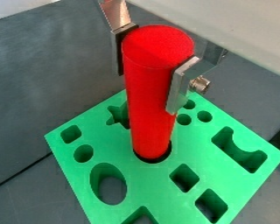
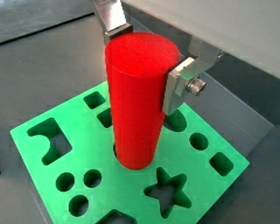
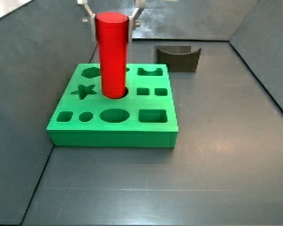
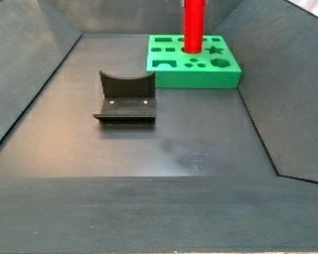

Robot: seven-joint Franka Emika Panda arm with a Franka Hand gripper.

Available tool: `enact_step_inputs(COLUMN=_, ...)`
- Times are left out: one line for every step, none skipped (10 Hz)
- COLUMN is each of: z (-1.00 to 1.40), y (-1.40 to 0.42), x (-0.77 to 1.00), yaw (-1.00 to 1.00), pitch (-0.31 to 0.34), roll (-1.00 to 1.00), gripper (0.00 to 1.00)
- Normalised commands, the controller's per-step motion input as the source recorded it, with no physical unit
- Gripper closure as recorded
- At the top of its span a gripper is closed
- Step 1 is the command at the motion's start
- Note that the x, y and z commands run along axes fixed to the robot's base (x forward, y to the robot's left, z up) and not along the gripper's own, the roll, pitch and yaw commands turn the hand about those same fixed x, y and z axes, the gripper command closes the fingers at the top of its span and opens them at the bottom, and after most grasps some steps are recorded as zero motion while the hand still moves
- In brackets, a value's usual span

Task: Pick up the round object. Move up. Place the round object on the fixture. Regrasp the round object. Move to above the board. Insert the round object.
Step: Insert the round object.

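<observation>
Held upright just over a round hole of the board (image 3: 114, 119), your peg (image 1: 152, 92) is not yet in it. The gripper (image 1: 154, 54) flanks its top; the fingers (image 2: 180, 86) grip it. Release early or push off-axis and it may jam or tip.

Setting: robot test cell in a lab. Dark grey worktop (image 4: 189, 149) enclosed by sloped grey panel walls (image 4: 43, 69); only rig items on it: green board (image 3: 114, 110) of shaped cut-outs, dark notched fixture (image 4: 124, 97). Gripper (image 1: 154, 54) sits above the board.
</observation>
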Motion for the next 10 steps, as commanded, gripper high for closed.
enact_step_inputs(z=-0.55, y=-0.04, x=0.02, yaw=-0.03, pitch=-0.019, roll=-0.1, gripper=1.0)
enact_step_inputs(z=-0.59, y=-0.03, x=0.0, yaw=-0.03, pitch=-0.049, roll=-0.09, gripper=1.0)
enact_step_inputs(z=-0.71, y=-0.06, x=0.0, yaw=-0.02, pitch=-0.091, roll=-0.06, gripper=1.0)
enact_step_inputs(z=-0.72, y=-0.12, x=0.1, yaw=-0.05, pitch=-0.057, roll=-0.04, gripper=1.0)
enact_step_inputs(z=-0.63, y=-0.09, x=0.2, yaw=-0.05, pitch=-0.006, roll=0.0, gripper=1.0)
enact_step_inputs(z=-0.59, y=-0.07, x=0.24, yaw=-0.03, pitch=0.0, roll=0.0, gripper=1.0)
enact_step_inputs(z=-0.59, y=-0.08, x=0.24, yaw=-0.05, pitch=0.0, roll=0.0, gripper=1.0)
enact_step_inputs(z=-0.61, y=0.0, x=0.0, yaw=-0.01, pitch=-0.01, roll=0.02, gripper=1.0)
enact_step_inputs(z=-0.61, y=0.0, x=-0.02, yaw=0.0, pitch=-0.043, roll=0.06, gripper=1.0)
enact_step_inputs(z=-0.59, y=0.0, x=-0.09, yaw=0.0, pitch=-0.066, roll=0.08, gripper=1.0)
